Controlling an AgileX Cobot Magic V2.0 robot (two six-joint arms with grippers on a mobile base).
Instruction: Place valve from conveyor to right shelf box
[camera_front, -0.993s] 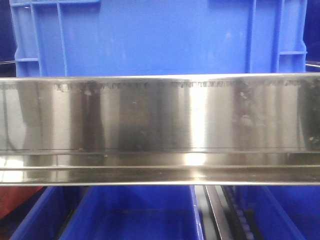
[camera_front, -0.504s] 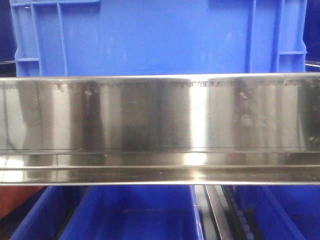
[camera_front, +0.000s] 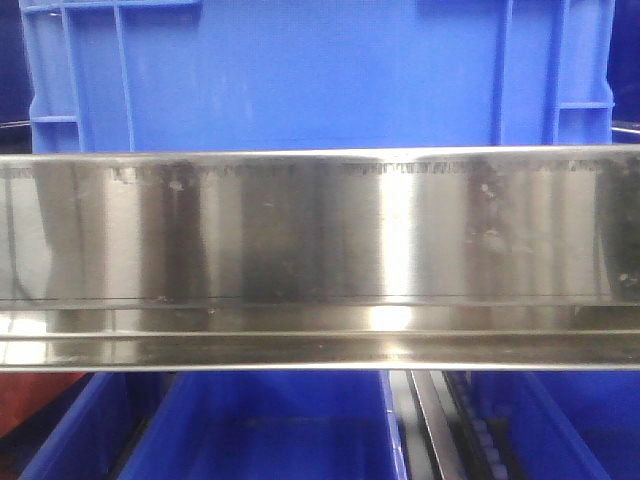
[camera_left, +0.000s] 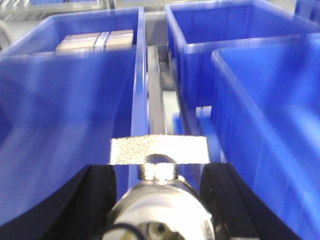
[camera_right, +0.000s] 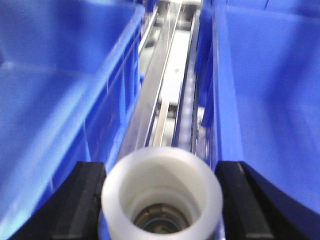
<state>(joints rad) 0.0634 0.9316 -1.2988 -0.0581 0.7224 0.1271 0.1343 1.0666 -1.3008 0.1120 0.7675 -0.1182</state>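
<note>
Front view is basically all shelf (camera_front: 320, 230): one wide shiny steel rail straight across, with a blue crate (camera_front: 300, 70) above and behind it and more blue bins (camera_front: 260, 430) underneath. The left wrist view looks down on a deep left bin (camera_left: 60, 110) and a couple more on the right, with a narrow steel track (camera_left: 159, 105) in the gap between them. There the left gripper (camera_left: 159, 175) has its black fingers pinching a metal valve (camera_left: 160, 205), held in the air over that gap. Same deal for the right gripper (camera_right: 162, 167), which is clamped on a white round fitting (camera_right: 162, 195) with metal down inside. Some cardboard packs (camera_left: 95, 41) lie at the far end of the left bin.
</note>
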